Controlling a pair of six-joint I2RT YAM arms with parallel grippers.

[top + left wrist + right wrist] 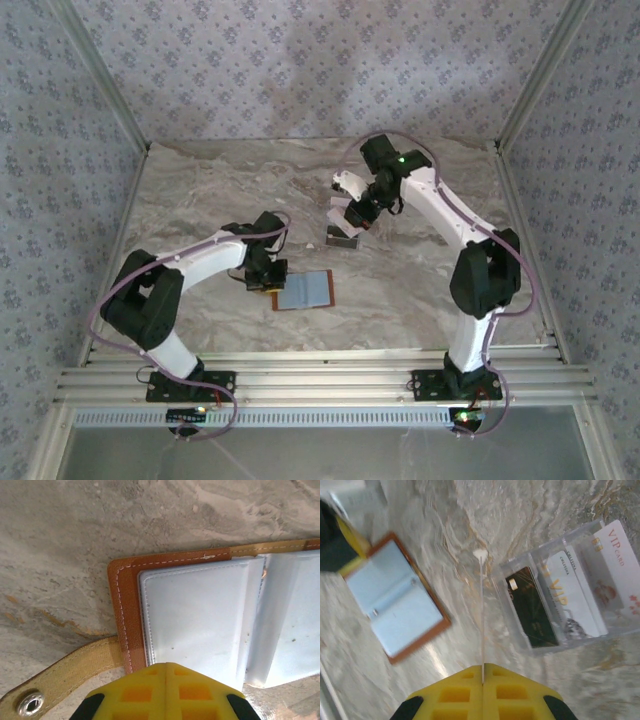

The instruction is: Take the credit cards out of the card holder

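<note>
Now card holder point(303, 290) open flat, grey-blue pockets; left gripper point(166, 666) closed; right gripper point(483, 667) pinching credit card point(482, 605) edge-on.

The top camera looks down from behind over the whole table point(200, 190). The left wrist camera sits close above the wallet point(195, 615); the right wrist camera sees it from farther off.

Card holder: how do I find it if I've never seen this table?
On the marble table, look by the left arm's end effector. The card holder lies open and flat there: brown rim, pale blue inside, unlike the see-through rack farther back.
</note>
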